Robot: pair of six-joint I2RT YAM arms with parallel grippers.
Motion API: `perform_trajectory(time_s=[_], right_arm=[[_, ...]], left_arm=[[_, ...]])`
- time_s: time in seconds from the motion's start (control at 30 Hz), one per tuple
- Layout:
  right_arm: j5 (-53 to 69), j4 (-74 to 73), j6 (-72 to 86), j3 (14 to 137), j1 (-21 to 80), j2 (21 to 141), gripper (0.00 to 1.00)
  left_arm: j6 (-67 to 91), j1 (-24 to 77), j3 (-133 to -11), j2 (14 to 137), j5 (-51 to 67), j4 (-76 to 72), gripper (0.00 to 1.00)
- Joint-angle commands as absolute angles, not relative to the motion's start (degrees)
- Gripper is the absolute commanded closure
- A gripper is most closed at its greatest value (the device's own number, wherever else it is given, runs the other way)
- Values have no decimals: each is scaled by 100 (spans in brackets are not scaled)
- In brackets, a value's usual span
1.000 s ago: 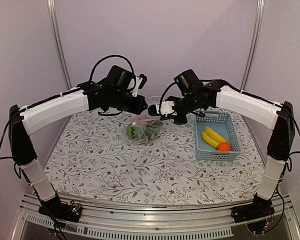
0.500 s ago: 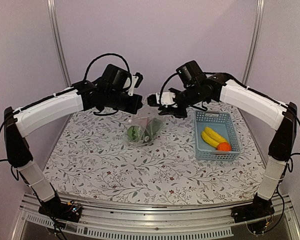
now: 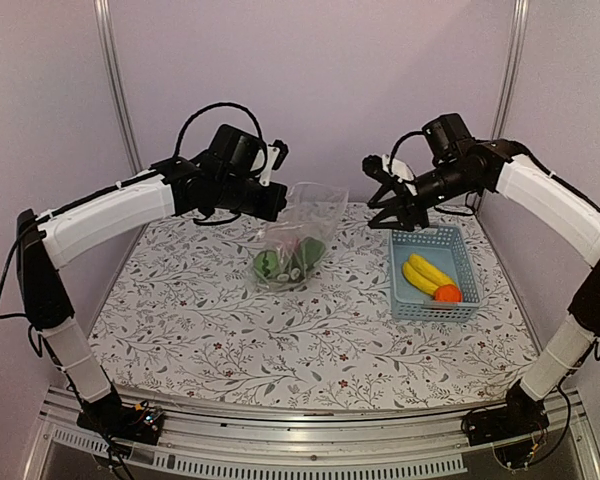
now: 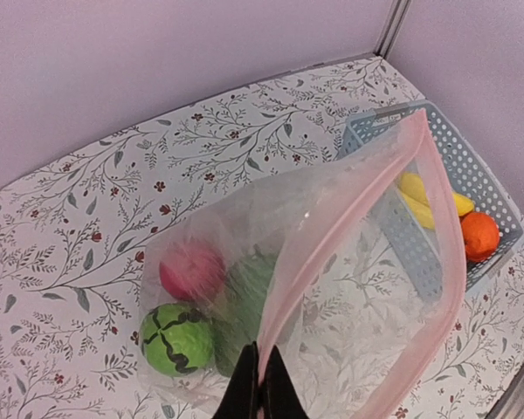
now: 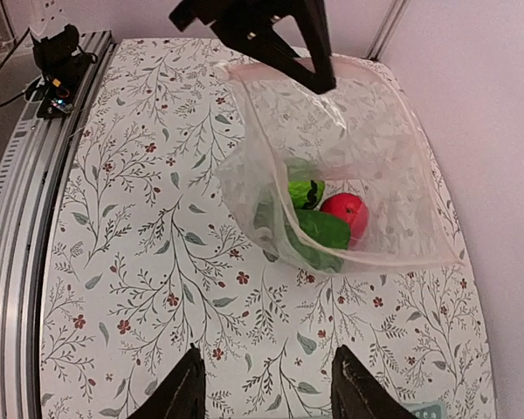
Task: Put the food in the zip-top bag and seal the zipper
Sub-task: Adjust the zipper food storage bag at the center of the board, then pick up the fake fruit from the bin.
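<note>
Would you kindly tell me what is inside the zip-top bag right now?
Through the clear zip-top bag show a green round toy, a red apple and a dark green piece, bunched at its bottom. Anything beneath them is covered and blurred by crinkled plastic.

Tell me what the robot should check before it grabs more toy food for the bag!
1. Left gripper pinching the zip-top bag edge: ok.
2. Bag mouth held open, zipper sides apart: ok.
3. Right gripper open and empty: ok.
4. Bananas and orange lying uncovered in the basket: ok.
5. All food bagged: not ok; only the red apple, green round one and a dark green piece are inside.
</note>
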State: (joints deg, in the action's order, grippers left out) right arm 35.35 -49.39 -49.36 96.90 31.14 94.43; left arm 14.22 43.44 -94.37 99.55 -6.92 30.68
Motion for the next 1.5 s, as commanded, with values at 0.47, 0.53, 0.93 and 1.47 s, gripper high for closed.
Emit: perform_trajectory(time_s=[0.47,0.53,0.93,1.47], right_arm=[[2235,-5000,-2994,8719,897,10396,50],[2213,-5133,-2902,8848,899,10683,49],[1968,-5461,-2537,9518,936,11950,46],[1804,-5655,-2448,9738,943,11421,85]], left_arm=[[1337,4272,-9452,9960,-721,3016,100],[1337,4272,-9440,9970,-715,3017,100],[1343,4274,-9444,10041,-684,3041,100],[1439,4273,-9370,10031,-624,2976,100]])
